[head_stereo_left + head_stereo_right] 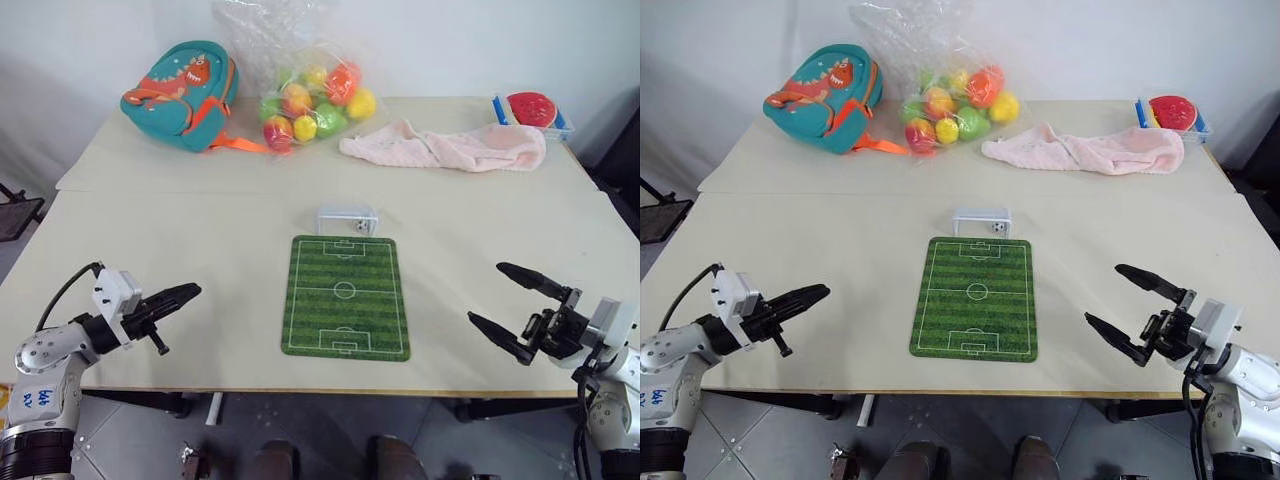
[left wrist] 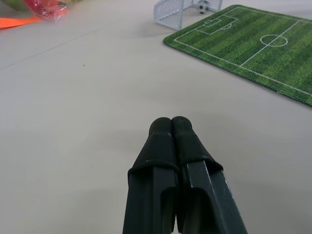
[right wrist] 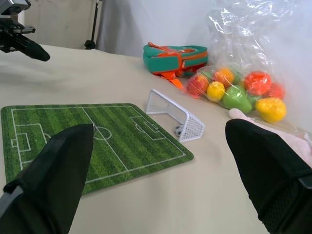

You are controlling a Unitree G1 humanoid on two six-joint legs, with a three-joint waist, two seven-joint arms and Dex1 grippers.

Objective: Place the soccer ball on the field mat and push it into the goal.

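the soccer ball [image 1: 361, 227] sits inside the goal [image 1: 347, 219], toward its right end, so by the look of it the push is already done and nothing is left for either arm to carry. the goal stands on the bare surface [image 1: 200, 230] just past the far short edge of the field mat [image 1: 346, 296], its mouth facing the printed pitch, which is the sensible spot for a ball rolled straight up the grass stripes.

the left gripper [image 1: 178, 294] hangs well to the left of the mat, off to the goal's near left, with its two black fingers pressed together and nothing between them; the wrist view shows the tips meeting flush over plain surface. being shut suits a pusher more than a grabber. the right gripper [image 1: 512, 304] hovers well to the right of the mat, its fingers spread wide apart and empty, the goal and ball lying ahead and to its left.

beyond both grippers, along the far side, lie a teal backpack [image 1: 180, 93], a clear bag of toy fruit [image 1: 312, 100], a pink towel [image 1: 450, 148] and a small tray [image 1: 533, 112], all well clear of play.
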